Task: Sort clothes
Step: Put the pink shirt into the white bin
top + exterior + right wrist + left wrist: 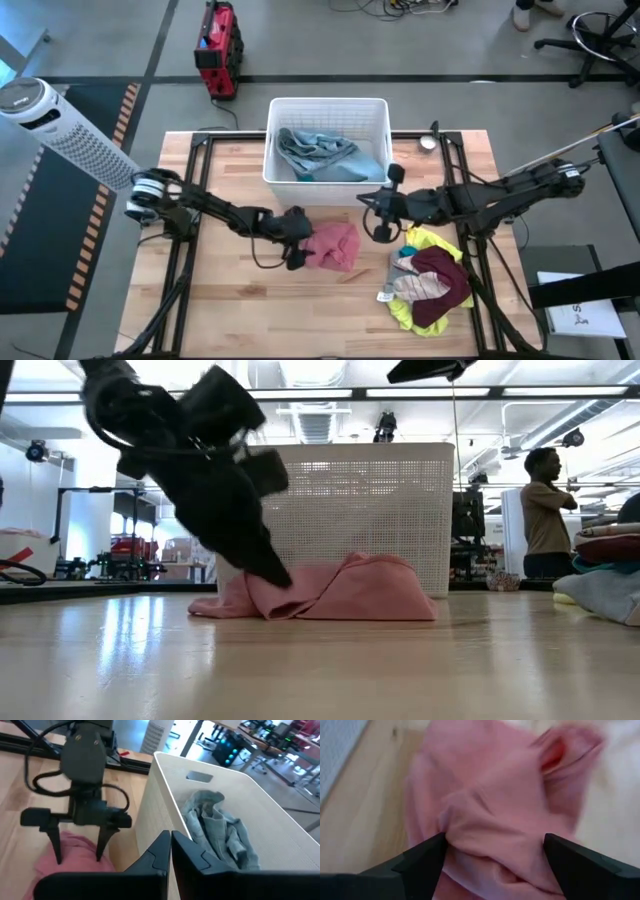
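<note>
One white basket (283,150) at upper centre already holds a light blue garment (320,152). Below it, the pink garment (333,245) lies on the worktop (230,290), straddled by the left gripper (298,247), fingers wide. Right gripper (372,215) hovers shut, empty. A shallow pinch might let the fabric slip.

On the wooden worktop (240,290) a white basket (327,108) stands at the far edge, holding a light blue garment (318,153). The left gripper (298,243) is at the left edge of a pink garment (333,245) lying just in front of the basket. The right gripper (378,215) hovers by the basket's front right corner. Nearer the right side lies a heap: a bright yellow garment (430,242), a maroon garment (443,283) and a grey garment (415,287), with a bit of teal at its far edge.
</note>
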You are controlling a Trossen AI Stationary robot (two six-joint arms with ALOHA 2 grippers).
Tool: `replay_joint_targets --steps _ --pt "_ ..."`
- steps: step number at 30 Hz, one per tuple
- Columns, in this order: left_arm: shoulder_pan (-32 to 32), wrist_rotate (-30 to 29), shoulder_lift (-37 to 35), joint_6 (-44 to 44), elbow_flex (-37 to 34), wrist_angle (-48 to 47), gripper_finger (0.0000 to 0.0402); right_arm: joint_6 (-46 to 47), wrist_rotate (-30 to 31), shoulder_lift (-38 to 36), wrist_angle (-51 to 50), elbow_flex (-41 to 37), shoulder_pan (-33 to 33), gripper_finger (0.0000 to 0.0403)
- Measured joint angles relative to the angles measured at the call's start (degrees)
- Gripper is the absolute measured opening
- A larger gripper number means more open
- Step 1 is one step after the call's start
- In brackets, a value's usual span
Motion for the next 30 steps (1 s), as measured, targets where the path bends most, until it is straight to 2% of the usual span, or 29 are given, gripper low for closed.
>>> replay_joint_targets --steps 3,5,9,12,13,17,22,26,30 --pt "-0.1 -3.3 3.3 0.0 3.4 -3.9 0.0287 0.3 1.2 -0.4 0.1 -0.7 1.1 0.0" --pt "-0.4 -5.8 4.7 -0.2 5.5 -6.0 0.0251 0.3 1.2 -0.6 0.5 -0.7 1.5 0.0" --pt "-0.9 -8.3 5.0 2.8 7.9 -9.5 0.0142 0.4 2.3 -0.6 0.2 -1.0 1.9 0.0" --pt "-1.2 -8.5 3.1 5.9 8.6 -12.2 0.0044 0.4 2.3 -0.6 0.2 -1.0 2.1 0.0" --pt "-1.2 -8.5 1.8 6.5 8.8 -13.2 0.0024 0.4 2.3 -0.6 0.1 -1.0 2.3 0.0" --pt "-1.2 -9.7 -4.7 6.8 9.6 -14.5 0.0023 -0.6 2.3 -0.9 -0.6 -0.9 3.3 0.0" --pt "-0.6 -12.6 -15.0 11.4 9.5 -13.9 0.0008 -1.4 2.7 -1.9 -0.1 -0.9 4.2 0.0" --pt "1.7 -15.2 -22.4 15.0 9.5 -12.9 0.0006 -1.6 2.8 -2.2 -0.3 -0.9 4.2 0.0" --pt "5.6 -15.5 -28.2 20.2 9.6 -7.4 0.0005 -1.6 2.8 -2.6 -0.2 -0.9 4.3 0.0"
